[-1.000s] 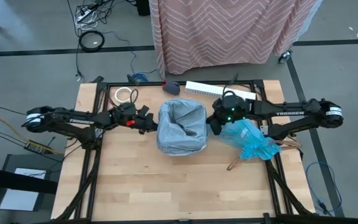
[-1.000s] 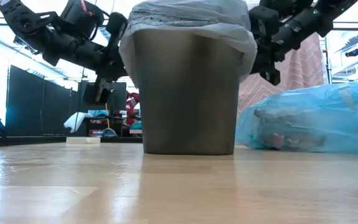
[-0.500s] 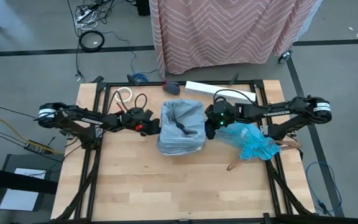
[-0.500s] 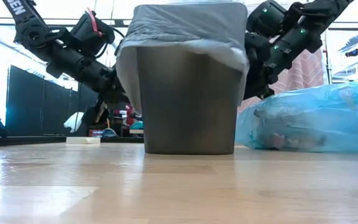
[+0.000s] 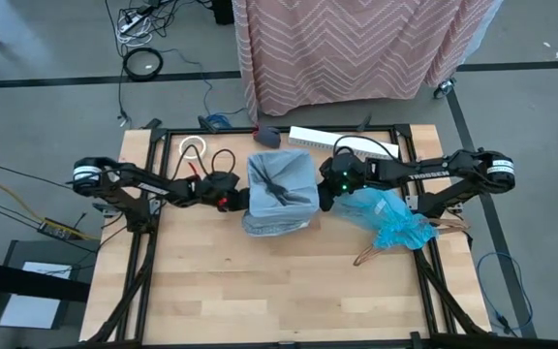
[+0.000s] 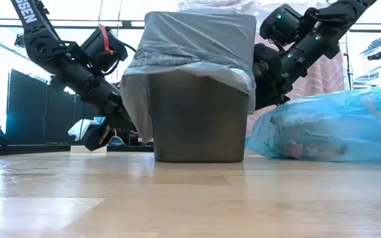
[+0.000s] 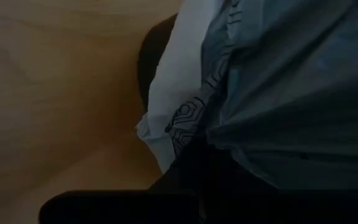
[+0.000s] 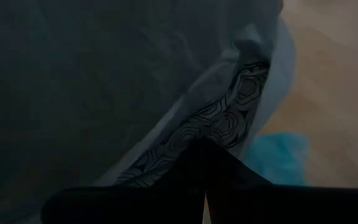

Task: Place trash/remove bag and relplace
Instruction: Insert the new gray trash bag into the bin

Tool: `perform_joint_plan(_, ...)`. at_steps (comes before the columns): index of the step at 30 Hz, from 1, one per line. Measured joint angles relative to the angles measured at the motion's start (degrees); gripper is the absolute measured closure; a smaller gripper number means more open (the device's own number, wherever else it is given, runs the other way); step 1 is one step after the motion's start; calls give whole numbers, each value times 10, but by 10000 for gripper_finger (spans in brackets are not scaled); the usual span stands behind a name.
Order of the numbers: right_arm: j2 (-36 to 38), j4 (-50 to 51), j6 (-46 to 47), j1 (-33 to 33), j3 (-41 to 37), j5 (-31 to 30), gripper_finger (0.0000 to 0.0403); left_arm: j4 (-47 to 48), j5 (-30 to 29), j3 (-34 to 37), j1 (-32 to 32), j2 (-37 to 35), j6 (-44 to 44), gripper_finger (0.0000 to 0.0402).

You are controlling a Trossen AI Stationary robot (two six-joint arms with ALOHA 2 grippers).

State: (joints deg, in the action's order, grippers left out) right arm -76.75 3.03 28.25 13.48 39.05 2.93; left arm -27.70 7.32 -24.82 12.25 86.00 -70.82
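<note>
Judging from how things lie, the job is near its end. The thin, crinkly, bright-blue plastic liner [image 5: 391, 219], which seems to hold the trash, is already out of the bin and lies bunched on the wooden counter [image 5: 211, 281] right of centre in the high view; in the low view it fills the right side of the frame, with small pale and reddish scraps showing dimly through it. A pale grey translucent replacement bag [image 5: 281, 192] is draped over the small dark bin [image 6: 197, 119] at the frame's centre, its hem hanging partway down the walls. What seems left is seating that hem evenly, letting go and pulling both arms away.

The left end effector [image 5: 237, 200] sits against the bin's left side, fingers closed and apparently pinching the grey bag's edge. The right end effector [image 5: 325, 191] is at the bin's right side, also closed on the plastic there.

Around the scene, a white flat strip [image 5: 342, 141] lies at the counter's upper edge, with a pale ring [image 5: 194, 148] and a dark cable loop [image 5: 223, 157] toward the upper left. A pink zigzag-patterned cloth [image 5: 356, 48] hangs beyond the counter at the top. The blue liner lies just beside the right arm, so it could snag as the arm withdraws.
</note>
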Motion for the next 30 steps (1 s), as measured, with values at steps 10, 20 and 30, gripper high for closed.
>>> perform_joint_plan(10,0,0,-3,24,0,1,403,-37,3,1,1,7,-12,394)
perform_joint_plan(20,57,22,-27,39,0,-1,403,-149,88,0,1,1,-12,393)
perform_joint_plan(30,88,57,-33,75,1,37,403,-203,177,0,25,1,-56,393)
